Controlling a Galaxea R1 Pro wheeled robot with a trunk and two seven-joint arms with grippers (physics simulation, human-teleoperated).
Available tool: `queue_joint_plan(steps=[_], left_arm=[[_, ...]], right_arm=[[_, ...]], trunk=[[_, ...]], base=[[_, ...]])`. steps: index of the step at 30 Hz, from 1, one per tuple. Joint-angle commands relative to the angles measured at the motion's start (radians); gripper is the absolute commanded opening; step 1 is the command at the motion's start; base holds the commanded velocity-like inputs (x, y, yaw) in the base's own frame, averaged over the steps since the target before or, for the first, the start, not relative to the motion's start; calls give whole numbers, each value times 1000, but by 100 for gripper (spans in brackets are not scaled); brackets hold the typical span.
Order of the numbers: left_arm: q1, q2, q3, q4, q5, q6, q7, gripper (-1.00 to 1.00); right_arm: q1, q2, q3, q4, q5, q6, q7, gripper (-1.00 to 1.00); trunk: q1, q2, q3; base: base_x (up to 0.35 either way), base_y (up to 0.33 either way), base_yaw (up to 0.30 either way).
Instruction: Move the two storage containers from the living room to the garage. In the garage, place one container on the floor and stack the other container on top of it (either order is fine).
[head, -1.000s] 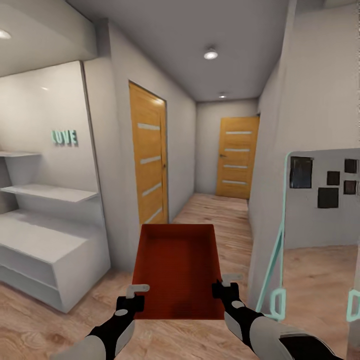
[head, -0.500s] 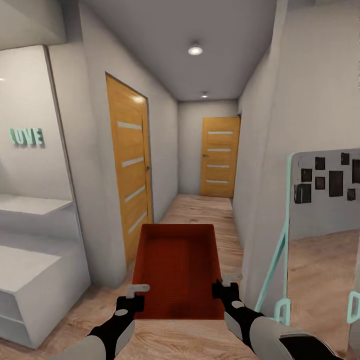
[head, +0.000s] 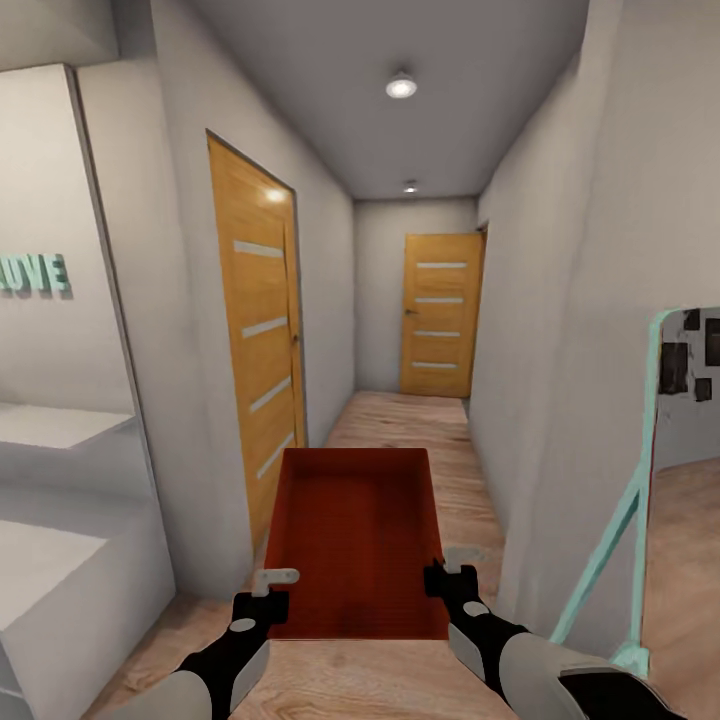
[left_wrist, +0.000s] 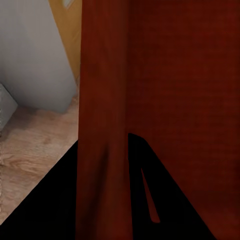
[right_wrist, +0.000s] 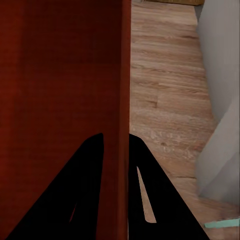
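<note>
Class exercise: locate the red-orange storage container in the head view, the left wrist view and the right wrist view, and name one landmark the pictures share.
Head view: the storage container sits low centre, held between left gripper and right gripper.
Left wrist view: its wall runs between the dark fingers.
Right wrist view: its wall is pinched between the fingers.
Shared landmark: the wood-plank floor.

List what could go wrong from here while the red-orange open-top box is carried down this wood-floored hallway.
1. The red-orange rectangular open-top box is held only by its two side walls, left gripper and right gripper each pinching one; a jolt might let it slip.
2. The hallway is narrow: the grey wall corner near the striped wooden door and the mint-framed mirror could be clipped.
</note>
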Motion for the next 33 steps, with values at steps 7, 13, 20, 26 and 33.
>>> queue_joint_plan(steps=[7, 13, 20, 26, 33], left_arm=[[-2, 8, 25, -3, -6, -13, 18, -100], [-2, 8, 25, -3, -6, -13, 18, -100], [-2, 8, 25, -3, -6, -13, 18, -100], [-2, 8, 25, -3, -6, -13, 18, -100], [-2, 8, 25, -3, -6, -12, 18, -100]], right_arm=[[-1, -7, -23, 5, -18, -5, -9, -100], [-1, -8, -24, 5, -19, -5, -10, -100], [-1, -8, -24, 5, -19, -5, -9, -100], [-1, -8, -24, 5, -19, -5, -9, -100], [-1, -8, -24, 5, -19, -5, -9, -100]], trunk=[[1, -1, -2], [1, -1, -2], [1, -1, -2], [1, -1, -2], [1, -1, -2]], base=[[302, 213, -3], [302, 213, -200], [302, 213, -276], [302, 213, -282], [302, 203, -282]])
